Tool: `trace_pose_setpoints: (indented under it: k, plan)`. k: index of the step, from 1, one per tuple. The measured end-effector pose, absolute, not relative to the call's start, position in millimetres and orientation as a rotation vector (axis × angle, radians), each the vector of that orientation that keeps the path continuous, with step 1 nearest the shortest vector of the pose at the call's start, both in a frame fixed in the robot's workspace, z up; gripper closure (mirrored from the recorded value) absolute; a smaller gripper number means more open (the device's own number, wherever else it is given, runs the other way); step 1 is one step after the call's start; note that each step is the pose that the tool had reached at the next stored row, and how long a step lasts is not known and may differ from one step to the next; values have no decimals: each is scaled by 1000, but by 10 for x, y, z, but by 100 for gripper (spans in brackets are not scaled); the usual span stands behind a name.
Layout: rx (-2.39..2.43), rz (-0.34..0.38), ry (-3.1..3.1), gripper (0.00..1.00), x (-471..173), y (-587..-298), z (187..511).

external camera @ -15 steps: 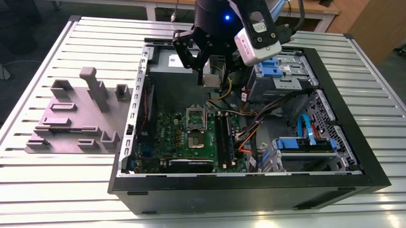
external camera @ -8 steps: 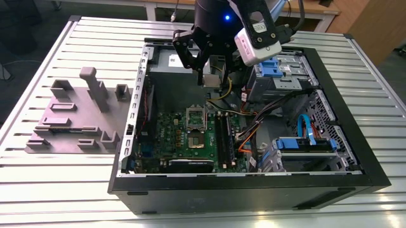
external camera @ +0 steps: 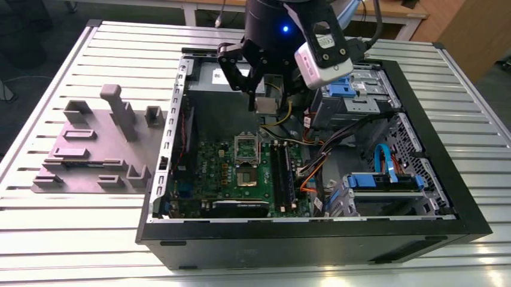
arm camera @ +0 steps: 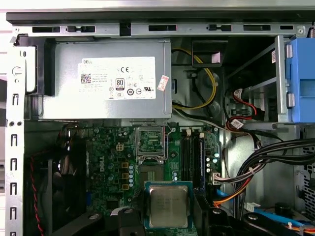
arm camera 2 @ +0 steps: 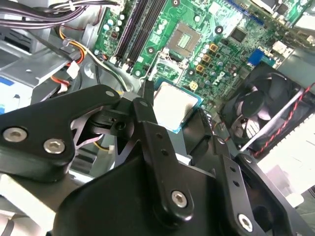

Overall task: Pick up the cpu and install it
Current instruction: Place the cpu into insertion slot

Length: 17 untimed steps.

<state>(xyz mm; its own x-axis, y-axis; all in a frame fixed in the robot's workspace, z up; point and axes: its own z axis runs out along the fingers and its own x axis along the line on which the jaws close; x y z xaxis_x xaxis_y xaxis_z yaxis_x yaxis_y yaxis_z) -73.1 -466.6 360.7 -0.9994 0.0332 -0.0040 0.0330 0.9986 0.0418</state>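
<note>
cpu (arm camera: 168, 205) above motherboard (arm camera: 106, 147) | fixture plate (external camera: 96, 152) beside case (external camera: 319, 239) (exterior view's left)

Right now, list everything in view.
computer case: one, black, open, on the table
table: one, silver slatted, under the case
fixture plate: one, grey, exterior view's left of the case
motherboard: one, green, inside the case
cpu socket: one, dark, empty, on the motherboard
power supply: one, grey, inside the case
fan: one, black, beside the motherboard
cpu: one, silver, above the motherboard
hand: one, black, shut on the cpu

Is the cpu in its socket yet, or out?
Out: the gripper holds the cpu above the motherboard, and the socket lies bare.
</note>
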Motion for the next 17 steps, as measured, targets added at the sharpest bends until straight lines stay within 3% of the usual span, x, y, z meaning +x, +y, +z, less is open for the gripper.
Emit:
trace_pose_setpoints:
  k: [17]
  plan:
    - [-3,66,3139,53,-732,-4707,3299]
